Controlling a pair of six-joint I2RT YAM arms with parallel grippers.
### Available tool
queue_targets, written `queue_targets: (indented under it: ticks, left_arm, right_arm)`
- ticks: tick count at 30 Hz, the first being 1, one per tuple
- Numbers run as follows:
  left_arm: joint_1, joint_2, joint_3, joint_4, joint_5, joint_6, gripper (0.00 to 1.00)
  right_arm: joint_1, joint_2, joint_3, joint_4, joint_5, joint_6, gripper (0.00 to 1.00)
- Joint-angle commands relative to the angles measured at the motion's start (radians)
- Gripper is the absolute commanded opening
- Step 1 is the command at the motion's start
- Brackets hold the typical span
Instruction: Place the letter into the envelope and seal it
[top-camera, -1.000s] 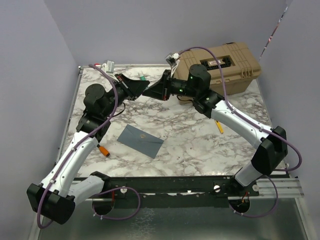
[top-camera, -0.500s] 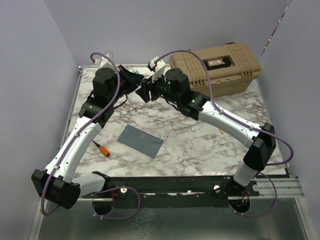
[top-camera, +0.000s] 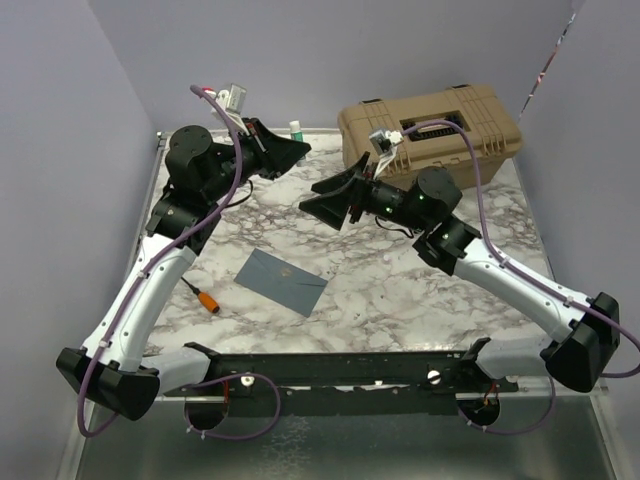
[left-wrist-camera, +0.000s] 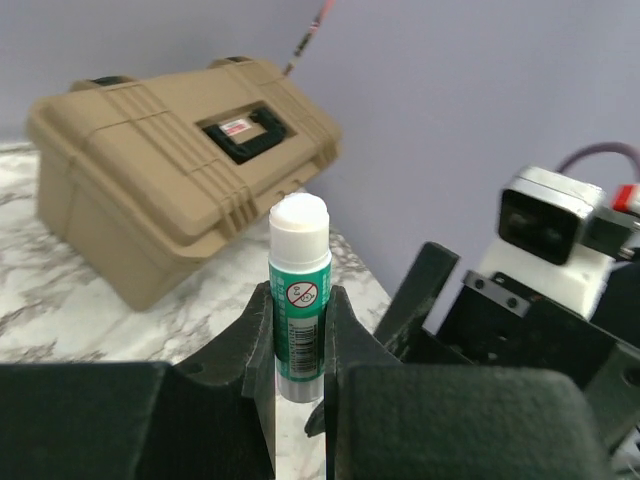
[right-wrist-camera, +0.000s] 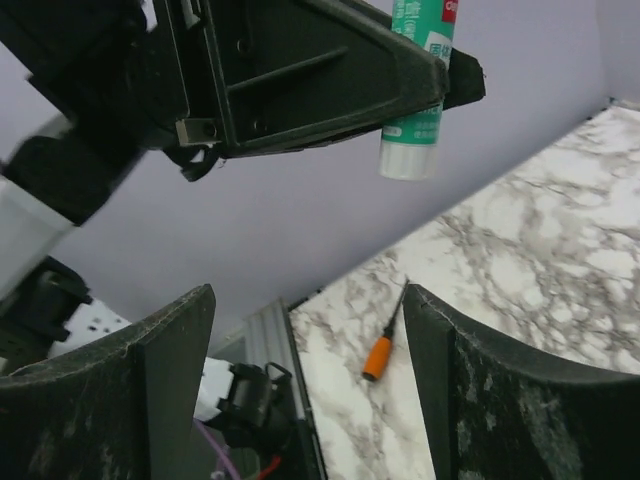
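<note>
The left pincer (left-wrist-camera: 299, 310) grips a glue stick (left-wrist-camera: 299, 240); the right pincer (right-wrist-camera: 305, 345) beside it is open and empty. The envelope (top-camera: 282, 282) below both looks thin and floppy, so it is best held at its edge.

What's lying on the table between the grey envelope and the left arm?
A small orange-handled screwdriver, lying apart from the envelope on its left; the overhead view shows it best.
</note>
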Motion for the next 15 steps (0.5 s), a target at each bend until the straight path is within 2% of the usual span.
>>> queue_targets:
  ticks: [1,4,8,15]
  left_arm:
    - [-0.010,-0.020,-0.012,0.200,0.255,-0.058,0.00]
    - [-0.020,-0.015,-0.027,0.300,0.335,-0.107,0.00]
    - [-0.032,-0.015,-0.039,0.343,0.394,-0.119,0.00]
    - [-0.055,-0.008,-0.057,0.387,0.432,-0.130,0.00]
  right_arm:
    - [-0.021,-0.025,-0.095,0.316,-0.047,0.255,0.80]
    - [-0.035,-0.012,-0.146,0.438,-0.067,0.349,0.78]
    - [-0.072,-0.011,-0.197,0.602,-0.085,0.437,0.76]
    - [-0.096,-0.006,-0.180,0.670,-0.098,0.448,0.79]
